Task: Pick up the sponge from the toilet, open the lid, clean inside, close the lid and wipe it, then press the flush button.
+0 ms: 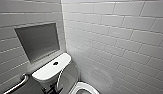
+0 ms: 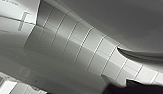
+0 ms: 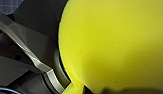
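Scrubbing looks to be the step, lid (image 1: 70,75) up: sponge (image 3: 109,45) is clamped in the right gripper (image 3: 109,90), so steady pressure should be applied beneath it.

The white glossy ceramic toilet (image 1: 47,72) stands in a corner of pale tiled walls. In the centre of its flat tank top sits the small dark round flush button (image 1: 55,63). The oval hinged lid (image 1: 69,75) stands raised against the tank, its greyish underside facing the open bowl.
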